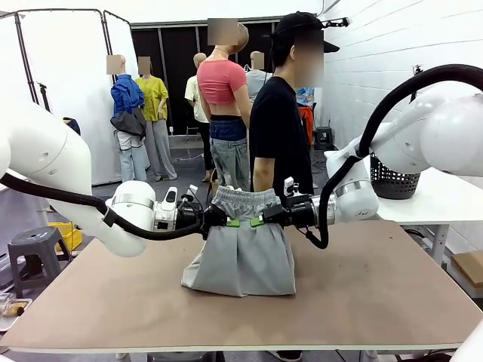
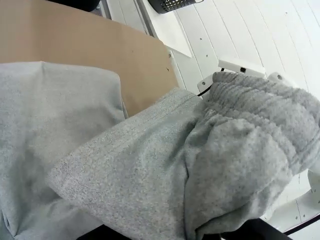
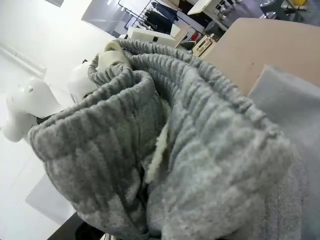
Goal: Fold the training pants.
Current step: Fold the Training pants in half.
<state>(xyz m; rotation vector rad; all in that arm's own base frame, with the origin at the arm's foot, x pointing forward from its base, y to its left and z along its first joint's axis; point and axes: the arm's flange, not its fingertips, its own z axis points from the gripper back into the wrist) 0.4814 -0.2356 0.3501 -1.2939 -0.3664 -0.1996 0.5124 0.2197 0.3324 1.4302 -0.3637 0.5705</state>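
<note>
Front view: light grey soft jersey training pants [image 1: 240, 253] hang mid-desk, waistband end raised, lower part draped down onto the brown desk top [image 1: 377, 286] in a loose mound. Gathered elastic waistband [image 1: 243, 200] bunches up between the two pincers. Left pincer [image 1: 226, 222], black with green pads, is clamped near the middle of the fabric just under the waistband; right pincer [image 1: 260, 221] is clamped beside it at the same height. The two sit close together, fabric pinched and pleated between them. Both arms come in level, just above the desk.

Left wrist view: grey jersey [image 2: 150, 170] fills the foreground, ribbed waistband [image 2: 265, 110] at right, a folded layer lying flat on the brown desk [image 2: 100, 45] at left.

Right wrist view: ribbed waistband [image 3: 165, 110] rolled over close to the lens, a white drawstring [image 3: 159, 152] showing in the fold.

Beyond the desk stands a person in a black T-shirt [image 1: 278, 136]. A black mesh basket [image 1: 392, 181] sits on a white side table [image 1: 430, 200] at right.
</note>
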